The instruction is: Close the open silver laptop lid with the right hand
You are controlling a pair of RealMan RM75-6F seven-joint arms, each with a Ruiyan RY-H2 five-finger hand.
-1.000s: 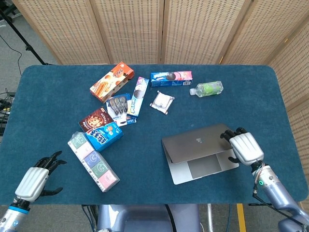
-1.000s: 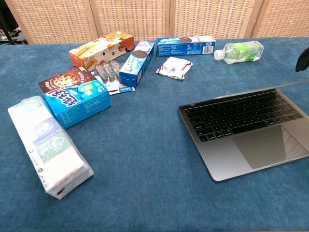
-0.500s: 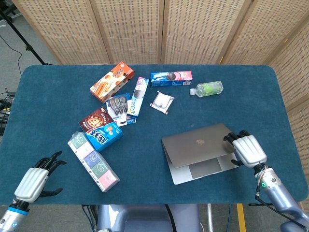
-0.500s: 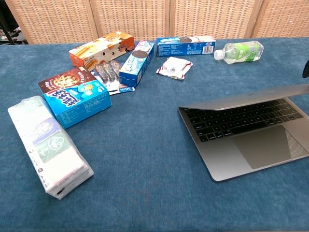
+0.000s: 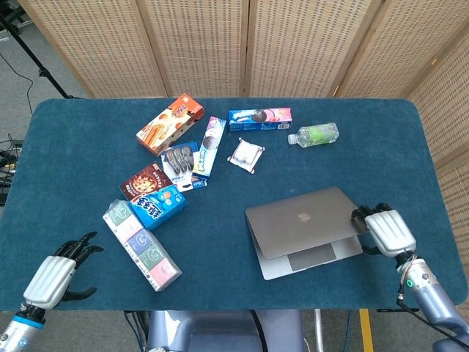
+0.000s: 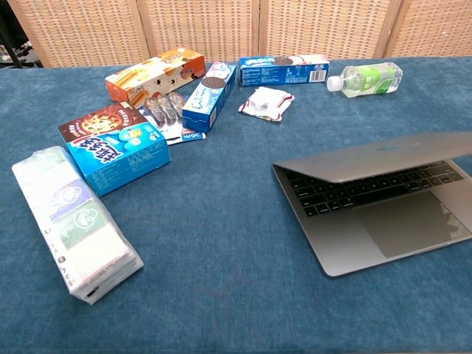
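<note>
The silver laptop [image 5: 300, 220] lies at the table's right front with its lid tilted low over the keyboard, a narrow wedge still showing. In the chest view the lid [image 6: 376, 156] hangs just above the keys and the trackpad stays visible. My right hand [image 5: 386, 230] is at the lid's right edge, and its dark fingertips [image 5: 361, 215] touch the lid's top. It holds nothing. The chest view does not show this hand. My left hand [image 5: 51, 274] hovers at the near left corner, fingers spread and empty.
Snack boxes [image 5: 169, 122] and cookie packs [image 5: 259, 117] cluster at the centre left. A long tissue pack [image 5: 142, 245] lies near the front left. A green bottle [image 5: 315, 135] lies behind the laptop. The table's right edge [image 5: 440, 198] is close to my right hand.
My right hand has moved right and down with the lid, which has dropped lower but is still partly open. The left hand has stayed still.
</note>
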